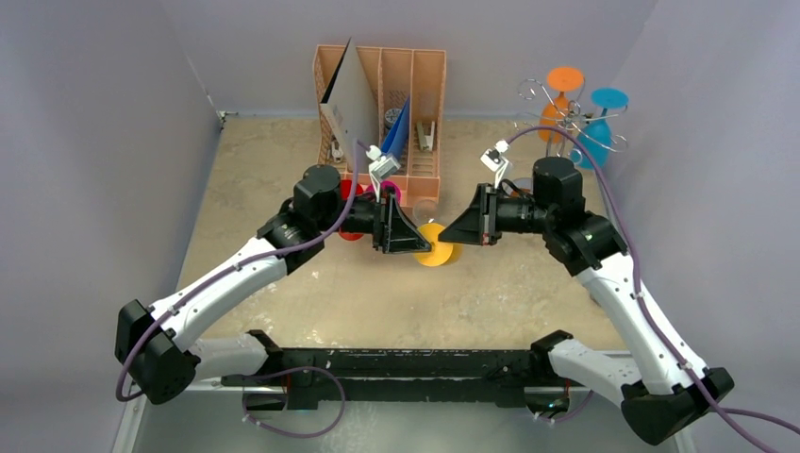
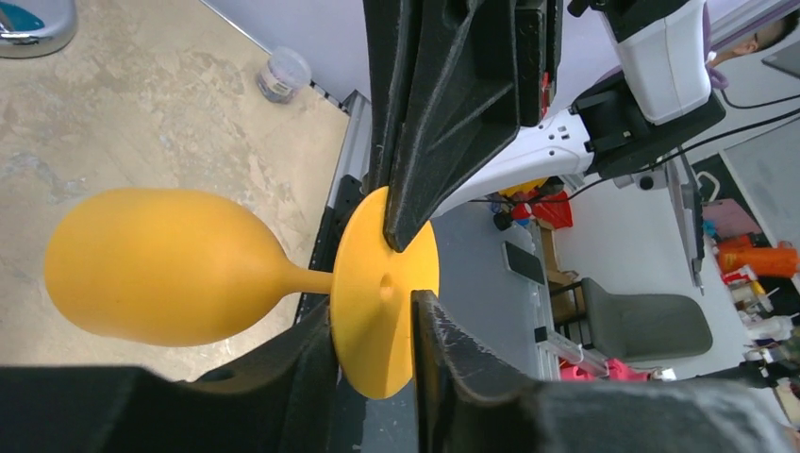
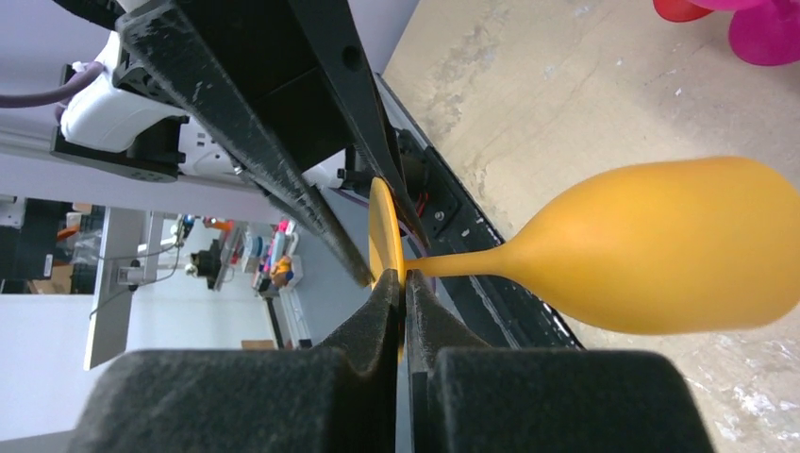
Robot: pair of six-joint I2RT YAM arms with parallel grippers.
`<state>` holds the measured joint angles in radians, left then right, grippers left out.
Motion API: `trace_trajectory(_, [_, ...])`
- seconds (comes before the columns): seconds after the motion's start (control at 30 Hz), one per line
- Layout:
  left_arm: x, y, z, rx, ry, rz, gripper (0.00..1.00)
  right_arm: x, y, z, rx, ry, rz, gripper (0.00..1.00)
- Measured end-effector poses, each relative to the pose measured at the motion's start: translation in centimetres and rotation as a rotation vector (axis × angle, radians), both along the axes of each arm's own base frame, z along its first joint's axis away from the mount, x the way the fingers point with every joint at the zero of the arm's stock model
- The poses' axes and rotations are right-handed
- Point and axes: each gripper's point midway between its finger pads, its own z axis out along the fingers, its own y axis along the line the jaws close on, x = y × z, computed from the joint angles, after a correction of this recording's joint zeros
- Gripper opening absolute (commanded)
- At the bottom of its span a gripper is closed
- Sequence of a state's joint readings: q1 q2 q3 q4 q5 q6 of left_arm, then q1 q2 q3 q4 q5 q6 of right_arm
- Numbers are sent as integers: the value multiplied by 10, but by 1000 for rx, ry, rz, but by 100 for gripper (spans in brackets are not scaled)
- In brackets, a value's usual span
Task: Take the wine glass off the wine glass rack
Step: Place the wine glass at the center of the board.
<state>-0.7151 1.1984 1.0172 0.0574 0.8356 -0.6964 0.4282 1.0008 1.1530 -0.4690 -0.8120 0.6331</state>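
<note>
Transfer step: wine glass, well apart from the wine glass rack, gripped at its foot by right tool (left tool released, straddling foot); next, close left tool on foot again

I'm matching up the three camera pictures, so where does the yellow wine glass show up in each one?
Top external: yellow wine glass near the picture's centre.
Left wrist: bowl at left, foot in the middle.
Right wrist: bowl at right, foot near centre.
Shared landmark: the right gripper pinching the foot's rim.
</note>
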Motion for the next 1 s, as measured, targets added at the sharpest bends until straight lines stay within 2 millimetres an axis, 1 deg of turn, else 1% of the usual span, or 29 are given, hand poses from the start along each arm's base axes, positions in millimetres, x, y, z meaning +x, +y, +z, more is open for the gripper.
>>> trace_trajectory(0.2, [-6,4,-2,10,-2,-1,42,5,3,1,1,-8,-28,0])
trace_trajectory(0.43, [-12,8,-13,21,36,0,41,10,6,3,-3,-34,-53,0])
trace_trajectory(0.6, [-11,6,-9,-6,56,9,32,9,12,-1,-16,-37,-47,0])
trace_trajectory(0.67, [-9,6,-11,-10,68,24,28,8,14,-1,-18,-38,-40,0])
trace_trajectory(0.8, [-5,5,-15,-18,93,49,24,9,16,-2,-26,-45,-48,0])
trace_trajectory(0.87, [-5,4,-14,-26,100,54,17,10,16,-2,-25,-51,-53,0])
trace_trajectory(0.93, [-4,4,-14,-29,105,55,9,11,17,-2,-26,-54,-56,0])
trace_trajectory(0.97, [-4,4,-14,-29,111,56,3,11,17,-2,-25,-57,-56,0])
trace_trajectory(1.0, [-5,4,-14,-30,116,56,0,12,17,-2,-25,-59,-57,0])
